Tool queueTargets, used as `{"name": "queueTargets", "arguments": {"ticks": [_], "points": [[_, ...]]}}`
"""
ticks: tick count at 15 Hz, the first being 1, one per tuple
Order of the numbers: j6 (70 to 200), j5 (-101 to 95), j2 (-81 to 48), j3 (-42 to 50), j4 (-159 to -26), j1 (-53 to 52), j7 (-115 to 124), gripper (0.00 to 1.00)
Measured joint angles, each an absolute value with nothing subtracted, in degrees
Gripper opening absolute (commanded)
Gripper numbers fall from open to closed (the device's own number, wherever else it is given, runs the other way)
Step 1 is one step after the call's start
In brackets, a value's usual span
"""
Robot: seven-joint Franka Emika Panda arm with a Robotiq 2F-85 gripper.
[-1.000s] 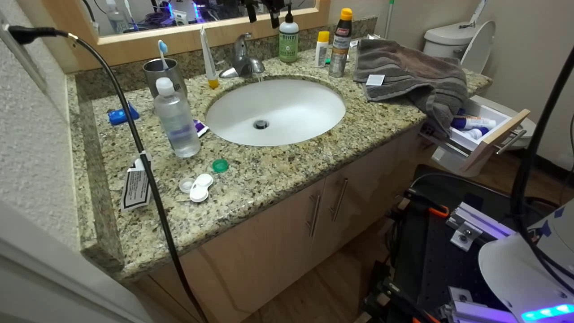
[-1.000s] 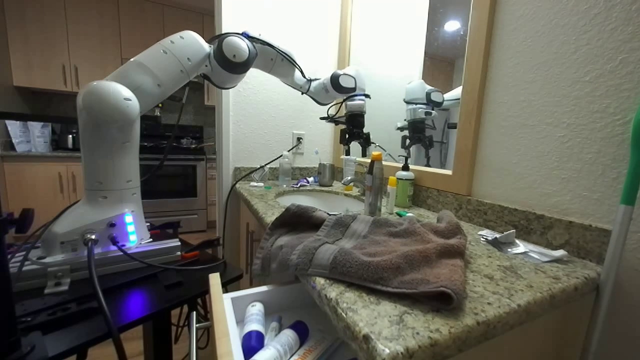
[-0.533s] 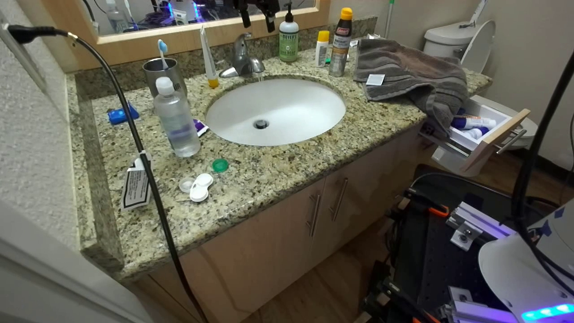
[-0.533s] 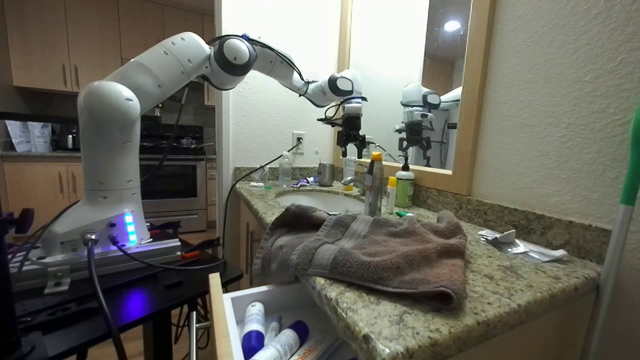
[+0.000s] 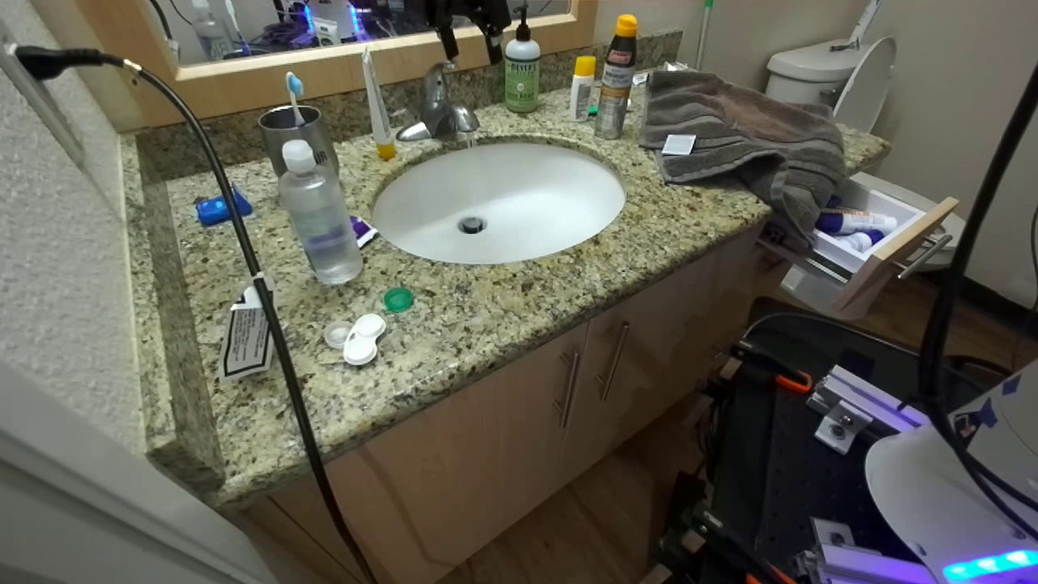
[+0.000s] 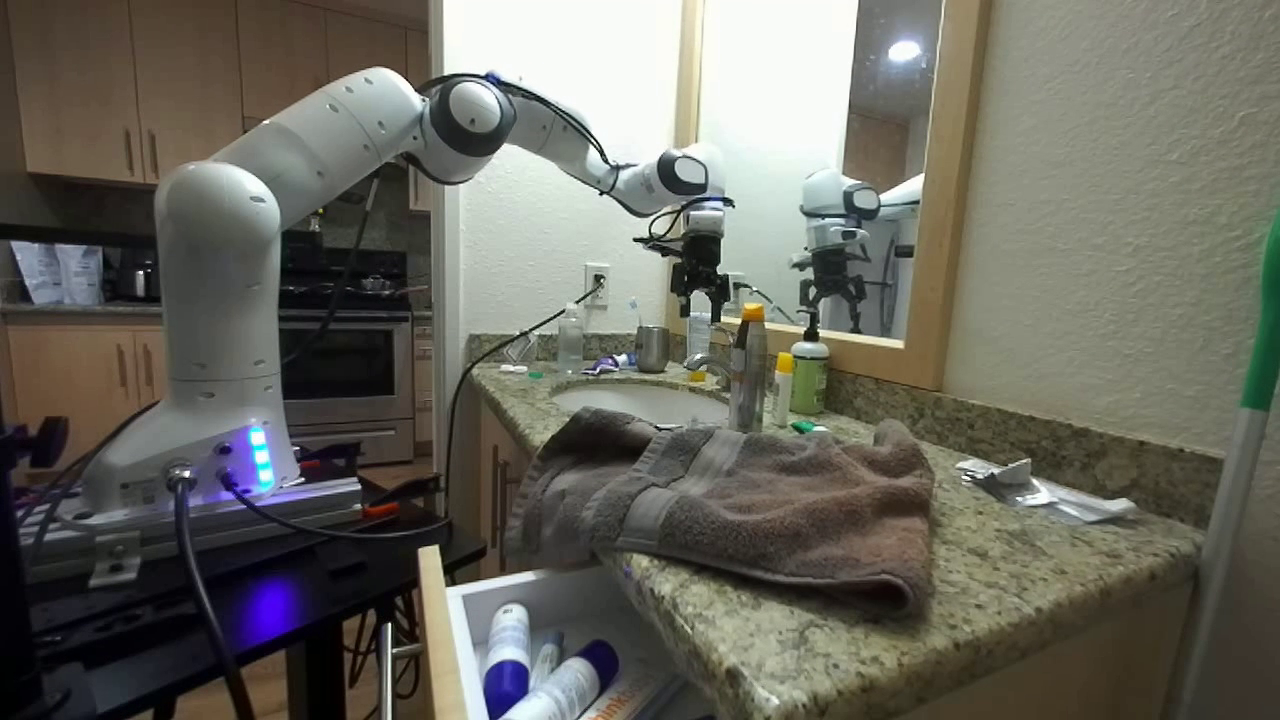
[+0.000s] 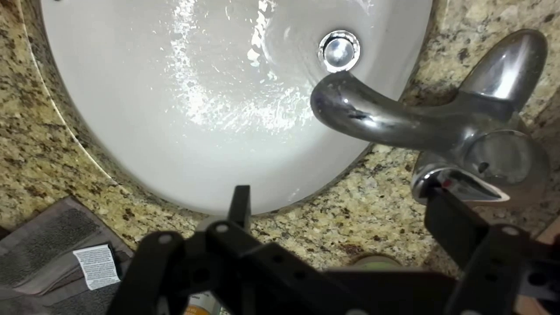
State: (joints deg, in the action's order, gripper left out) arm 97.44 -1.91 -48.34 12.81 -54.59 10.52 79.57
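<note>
My gripper [image 7: 337,191] stands open, pointing down, with nothing between its fingers. In both exterior views the gripper [image 6: 702,312] hangs above the back of the counter, by the chrome faucet [image 5: 438,105]. In the wrist view the faucet [image 7: 385,124] reaches over the white sink [image 7: 197,153]; one fingertip overlaps its handle with a red dot [image 7: 446,183], and I cannot tell if they touch. Ripples of water show in the basin. The green soap bottle [image 5: 521,77] is beside the gripper in an exterior view; only a sliver of this bottle [image 7: 376,262] shows below the jaws.
A spray can [image 5: 616,81], a yellow-capped bottle [image 5: 581,89] and a grey towel [image 6: 760,500] lie along one side. Opposite are an upright tube [image 5: 377,105], a metal cup [image 5: 296,138] and a clear bottle [image 5: 320,219]. A drawer [image 6: 435,630] stands pulled out. The mirror [image 6: 780,110] is close behind.
The gripper has come down a little and shifted slightly sideways toward the faucet. Its fingers stay apart; the objects on the counter have not moved.
</note>
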Motion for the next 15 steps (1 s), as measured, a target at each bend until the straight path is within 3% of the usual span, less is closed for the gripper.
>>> {"name": "queueTargets", "arguments": {"ticks": [15], "points": [[103.0,-5.09,-53.83,16.4,-53.43,10.75,83.56,1.0]]}}
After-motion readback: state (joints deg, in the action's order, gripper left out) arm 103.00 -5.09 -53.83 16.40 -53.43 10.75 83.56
